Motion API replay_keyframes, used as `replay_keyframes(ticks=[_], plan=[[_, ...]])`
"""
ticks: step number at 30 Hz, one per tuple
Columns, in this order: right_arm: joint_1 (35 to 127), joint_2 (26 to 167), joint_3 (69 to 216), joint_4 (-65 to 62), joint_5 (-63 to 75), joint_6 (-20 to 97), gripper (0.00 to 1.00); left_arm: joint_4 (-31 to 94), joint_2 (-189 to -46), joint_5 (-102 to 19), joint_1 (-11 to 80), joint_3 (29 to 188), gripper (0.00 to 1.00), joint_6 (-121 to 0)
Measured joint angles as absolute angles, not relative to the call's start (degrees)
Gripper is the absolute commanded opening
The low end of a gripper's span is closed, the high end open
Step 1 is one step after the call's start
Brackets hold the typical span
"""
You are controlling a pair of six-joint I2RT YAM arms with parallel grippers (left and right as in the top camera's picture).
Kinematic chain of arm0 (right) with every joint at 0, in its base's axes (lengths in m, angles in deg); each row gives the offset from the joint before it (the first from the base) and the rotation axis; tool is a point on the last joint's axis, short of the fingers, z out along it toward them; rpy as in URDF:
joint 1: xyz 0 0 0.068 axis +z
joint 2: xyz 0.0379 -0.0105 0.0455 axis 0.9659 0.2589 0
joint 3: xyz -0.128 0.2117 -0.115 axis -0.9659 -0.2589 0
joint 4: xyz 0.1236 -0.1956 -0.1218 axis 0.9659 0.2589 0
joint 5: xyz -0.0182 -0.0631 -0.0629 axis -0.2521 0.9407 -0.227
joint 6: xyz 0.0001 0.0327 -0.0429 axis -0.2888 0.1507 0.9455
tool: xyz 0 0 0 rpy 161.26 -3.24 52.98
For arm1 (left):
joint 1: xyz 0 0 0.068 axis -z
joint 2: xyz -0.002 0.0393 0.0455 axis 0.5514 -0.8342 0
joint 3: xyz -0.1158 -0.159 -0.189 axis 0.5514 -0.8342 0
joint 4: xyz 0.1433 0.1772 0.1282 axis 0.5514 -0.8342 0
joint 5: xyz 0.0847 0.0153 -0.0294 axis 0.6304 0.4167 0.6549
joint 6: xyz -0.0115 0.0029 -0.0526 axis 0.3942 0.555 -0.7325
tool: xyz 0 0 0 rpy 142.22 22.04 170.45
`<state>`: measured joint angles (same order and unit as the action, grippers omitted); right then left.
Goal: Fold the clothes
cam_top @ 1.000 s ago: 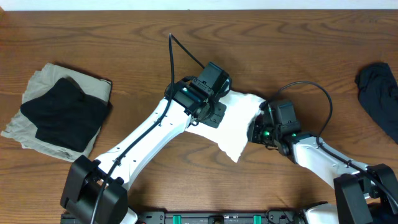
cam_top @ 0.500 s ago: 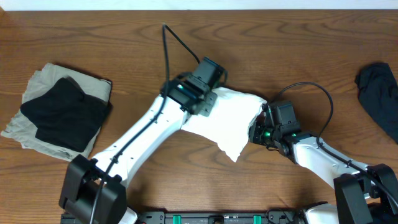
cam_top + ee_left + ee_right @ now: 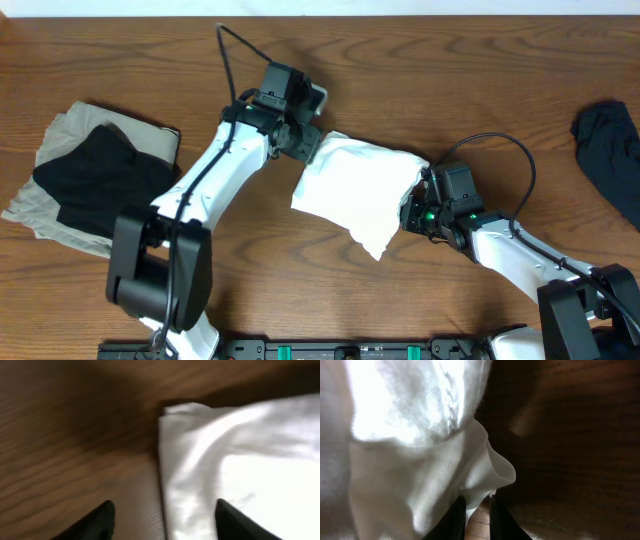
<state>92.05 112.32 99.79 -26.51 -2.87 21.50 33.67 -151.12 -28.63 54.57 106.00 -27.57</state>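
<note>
The white garment lies folded at the table's middle, and it fills the right half of the left wrist view. My left gripper hovers open and empty at its upper left corner; in the left wrist view the jaws stand wide apart over the garment's left edge. My right gripper is slightly open at the garment's right edge; in the right wrist view the fingers stand a little apart by the white fabric. A black piece lies on a beige piece at far left.
A dark garment lies bunched at the table's right edge. The left arm's cable loops up toward the table's far edge. Bare wood shows round the white garment.
My left arm has swung up and to the left, off the top of the white garment, which now shows whole. The right arm has not moved.
</note>
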Motion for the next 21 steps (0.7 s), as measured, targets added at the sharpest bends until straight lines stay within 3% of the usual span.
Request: replay_keyframes(ticks=[15, 17, 19, 21], plan=[[92.1, 112.3, 99.8, -26.4, -3.0, 21.5, 0.16, 32.7, -162.5, -34.6, 54.6, 106.2, 0.71, -20.9], [92.1, 112.3, 99.8, -26.5, -3.0, 21.5, 0.16, 31.4, -162.6, -36.2, 54.5, 106.4, 0.57, -21.0], [92.1, 112.3, 99.8, -26.7, -3.0, 21.5, 0.16, 29.0, -162.6, -37.4, 54.5, 106.4, 0.30, -20.9], [92.0, 112.3, 99.8, -27.2, -2.7, 21.5, 0.16, 26.6, -162.7, -38.1, 54.5, 106.4, 0.13, -21.3]])
